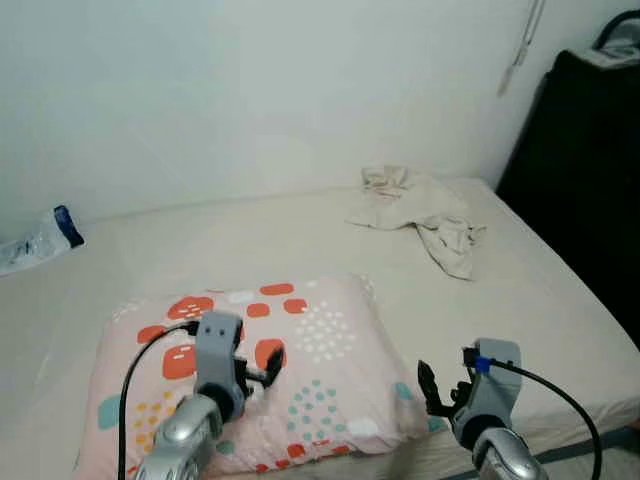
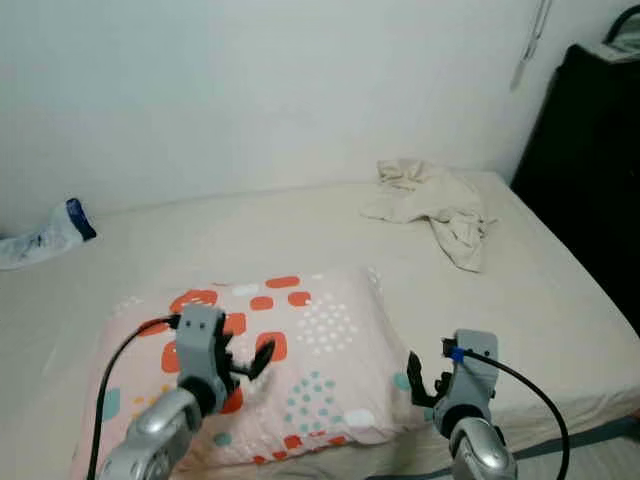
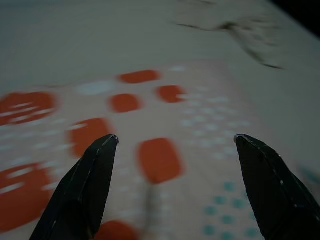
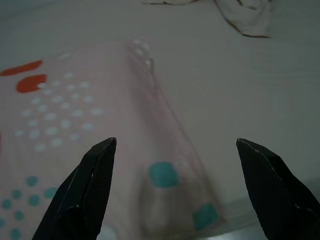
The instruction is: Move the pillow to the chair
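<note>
Hovering with both grippers wide open and empty, left gripper (image 1: 262,368) over the pillow (image 1: 300,345) at lower centre on the bed (image 1: 250,240), right gripper (image 1: 438,392) at its right edge; probably soft, light, best pinching both side edges.

White wall (image 1: 250,90); beige bed (image 1: 300,235) (crumpled cloth (image 1: 420,210) on it); dark furniture (image 1: 585,160) right.

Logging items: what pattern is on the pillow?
Pale pink pillow with orange-red patches, white and teal dots; clearest in left eye view.
</note>
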Robot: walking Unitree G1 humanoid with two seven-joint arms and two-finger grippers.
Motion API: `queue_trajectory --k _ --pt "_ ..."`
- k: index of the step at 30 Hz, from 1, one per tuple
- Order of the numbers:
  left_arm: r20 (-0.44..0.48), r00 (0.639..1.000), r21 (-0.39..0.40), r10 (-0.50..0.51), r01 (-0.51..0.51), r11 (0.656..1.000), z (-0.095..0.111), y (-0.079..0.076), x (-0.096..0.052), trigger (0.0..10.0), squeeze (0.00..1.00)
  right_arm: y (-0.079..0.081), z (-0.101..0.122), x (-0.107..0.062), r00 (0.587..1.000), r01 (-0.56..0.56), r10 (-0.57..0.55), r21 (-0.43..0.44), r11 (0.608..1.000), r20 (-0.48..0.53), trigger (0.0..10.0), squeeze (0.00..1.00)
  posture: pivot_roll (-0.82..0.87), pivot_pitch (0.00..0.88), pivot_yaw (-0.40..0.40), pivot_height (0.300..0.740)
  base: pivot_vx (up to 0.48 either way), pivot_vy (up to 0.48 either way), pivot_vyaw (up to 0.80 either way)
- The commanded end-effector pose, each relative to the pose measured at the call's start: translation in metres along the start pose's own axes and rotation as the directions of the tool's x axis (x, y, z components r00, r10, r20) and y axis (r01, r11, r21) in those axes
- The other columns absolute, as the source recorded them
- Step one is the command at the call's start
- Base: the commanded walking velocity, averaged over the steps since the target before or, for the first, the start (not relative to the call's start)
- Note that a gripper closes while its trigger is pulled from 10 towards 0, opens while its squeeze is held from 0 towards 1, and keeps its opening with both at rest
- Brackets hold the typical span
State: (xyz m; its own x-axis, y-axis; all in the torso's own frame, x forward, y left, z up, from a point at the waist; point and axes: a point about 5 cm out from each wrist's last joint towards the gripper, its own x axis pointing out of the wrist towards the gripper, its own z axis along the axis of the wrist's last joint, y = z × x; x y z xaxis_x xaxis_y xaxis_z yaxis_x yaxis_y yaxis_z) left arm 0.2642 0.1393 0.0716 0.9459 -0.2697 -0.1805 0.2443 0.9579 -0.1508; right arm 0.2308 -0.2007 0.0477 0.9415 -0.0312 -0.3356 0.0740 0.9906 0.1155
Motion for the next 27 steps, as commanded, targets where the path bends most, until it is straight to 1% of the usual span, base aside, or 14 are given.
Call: queue_trajectory --k 1,3,4,6,9,10,12,16,18,21,22,25,26,27 --pt "-0.028 0.998 0.004 0.057 -0.057 0.998 -0.008 0.012 -0.005 10.0 0.00 0.005 -0.002 0.001 1.000 -0.014 0.014 0.004 1.000 -0.005 10.0 0.00 -0.15 0.049 0.068 0.740 0.000 0.000 0.00" --pt "-0.012 0.995 0.018 0.103 -0.102 0.995 -0.005 0.020 -0.004 10.0 0.00 0.005 -0.001 0.001 1.000 -0.014 0.014 0.005 1.000 -0.003 10.0 0.00 -0.16 0.052 0.071 0.740 0.000 0.000 0.00" --pt "0.001 0.989 0.028 0.148 -0.148 0.989 -0.002 0.027 -0.002 10.0 0.00 0.005 -0.001 0.001 1.000 -0.014 0.014 0.006 1.000 -0.001 10.0 0.00 -0.16 0.052 0.071 0.740 0.000 0.000 0.00" --pt "0.003 0.988 0.030 0.156 -0.156 0.987 -0.002 0.028 -0.002 10.0 0.00 0.005 -0.001 0.002 1.000 -0.014 0.014 0.006 1.000 -0.001 10.0 0.00 -0.16 0.052 0.071 0.740 0.000 0.000 0.00" --pt "0.029 0.977 0.042 0.212 -0.213 0.976 0.004 0.038 0.002 10.0 0.00 0.005 0.000 0.002 1.000 -0.016 0.016 0.006 1.000 0.006 10.0 0.00 -0.15 0.055 0.071 0.740 0.000 0.000 0.00" --pt "0.049 0.969 0.045 0.241 -0.243 0.969 0.009 0.045 0.005 10.0 0.00 0.004 0.002 0.004 1.000 -0.020 0.020 0.007 1.000 0.012 10.0 0.00 -0.15 0.055 0.071 0.740 0.000 0.000 0.00" --pt "0.059 0.966 0.051 0.251 -0.254 0.966 0.011 0.048 0.007 10.0 0.00 0.004 0.004 0.006 1.000 -0.022 0.022 0.007 1.000 0.015 10.0 0.00 -0.15 0.055 0.071 0.740 0.000 0.000 0.00" --pt "0.085 0.953 0.110 0.292 -0.300 0.948 0.017 0.063 0.012 10.0 0.00 0.006 0.017 0.018 0.997 -0.054 0.055 -0.023 0.998 0.049 10.0 0.00 -0.17 0.050 0.066 0.740 0.000 0.000 0.00" --pt "0.093 0.943 0.141 0.320 -0.331 0.933 0.019 0.073 0.015 10.0 0.00 0.010 0.027 0.029 0.994 -0.084 0.087 -0.048 0.995 0.065 10.0 0.00 -0.18 0.039 0.050 0.740 0.000 0.000 0.00" --pt "0.099 0.940 0.147 0.327 -0.339 0.929 0.020 0.075 0.016 10.0 0.00 0.013 0.032 0.034 0.992 -0.097 0.101 -0.056 0.994 0.073 10.0 0.00 -0.17 0.034 0.034 0.740 0.000 0.000 0.00" --pt "0.110 0.939 0.160 0.327 -0.342 0.926 0.020 0.077 0.016 10.0 0.00 0.020 0.041 0.043 0.987 -0.129 0.135 -0.066 0.989 0.088 10.0 0.00 -0.16 0.025 0.007 0.740 0.000 0.000 0.00" --pt "0.120 0.938 0.165 0.325 -0.342 0.925 0.020 0.077 0.016 10.0 0.00 0.022 0.045 0.048 0.984 -0.145 0.151 -0.075 0.987 0.093 10.0 0.00 -0.15 0.020 -0.006 0.740 0.000 0.000 0.00" --pt "0.140 0.941 0.177 0.307 -0.329 0.927 0.020 0.074 0.015 10.0 0.00 0.026 0.052 0.054 0.981 -0.158 0.166 -0.081 0.984 0.103 10.0 0.00 -0.12 0.016 -0.038 0.740 0.000 0.000 0.00" --pt "0.140 0.941 0.177 0.307 -0.329 0.927 0.020 0.074 0.015 10.0 0.00 0.026 0.052 0.054 0.981 -0.158 0.166 -0.081 0.984 0.103 10.0 0.00 -0.12 0.016 -0.038 0.740 0.000 0.000 0.00"
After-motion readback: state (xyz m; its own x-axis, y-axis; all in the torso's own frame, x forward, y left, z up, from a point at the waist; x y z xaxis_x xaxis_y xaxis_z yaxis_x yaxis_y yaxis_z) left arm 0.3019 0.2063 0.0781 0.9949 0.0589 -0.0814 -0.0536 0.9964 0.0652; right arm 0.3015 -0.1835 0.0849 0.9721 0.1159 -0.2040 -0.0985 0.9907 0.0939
